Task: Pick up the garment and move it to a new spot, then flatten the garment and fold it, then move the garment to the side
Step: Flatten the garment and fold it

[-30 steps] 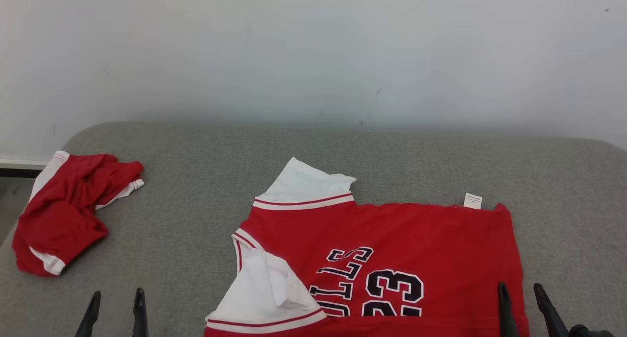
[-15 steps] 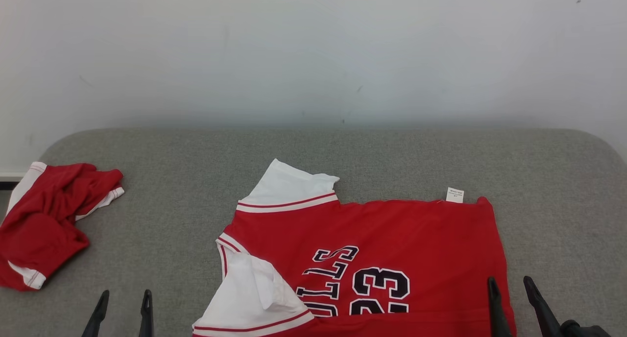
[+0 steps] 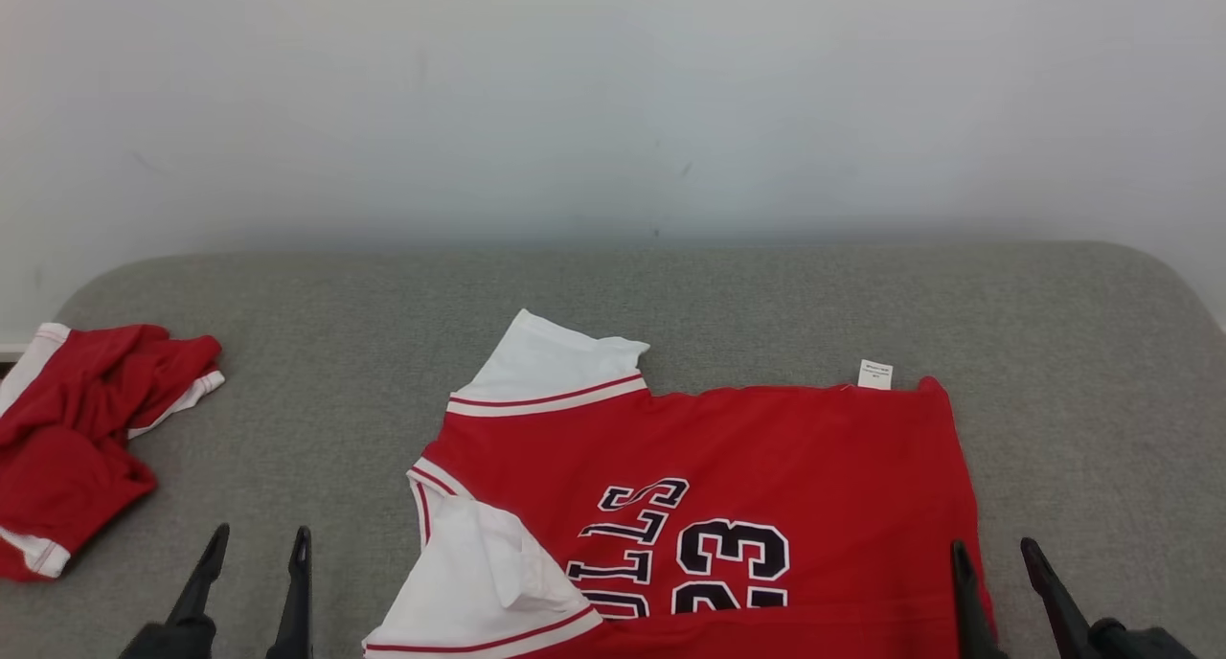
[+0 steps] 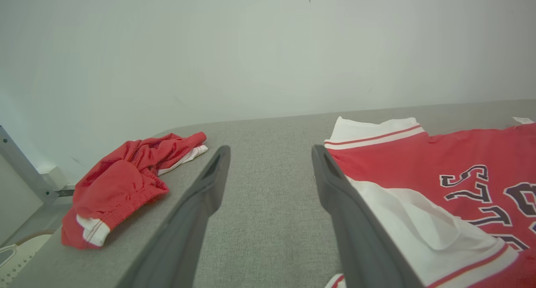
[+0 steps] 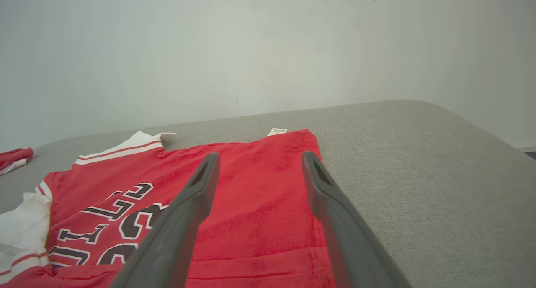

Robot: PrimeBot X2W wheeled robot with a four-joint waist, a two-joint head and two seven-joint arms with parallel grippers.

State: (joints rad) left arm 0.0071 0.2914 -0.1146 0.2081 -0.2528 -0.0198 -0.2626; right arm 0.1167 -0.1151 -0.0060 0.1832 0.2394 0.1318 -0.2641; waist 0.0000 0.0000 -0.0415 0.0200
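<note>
The red shirt [image 3: 709, 448] is laid nearly flat on the grey table [image 3: 670, 295], toward its near edge, with one white sleeve [image 3: 479, 563] turned over onto the chest. The left gripper [image 3: 263, 530] and right gripper [image 3: 992, 544] are held spread and empty. Should only the top layer be pinched, the fold could be dragged crooked; the near hem, possibly overhanging, cannot be judged.

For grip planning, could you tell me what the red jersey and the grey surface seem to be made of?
Red jersey: probably soft matte knit cloth; it looks slightly fuzzy and creases. Grey surface: apparently matte woven or felt-like fabric, finely speckled.
</note>
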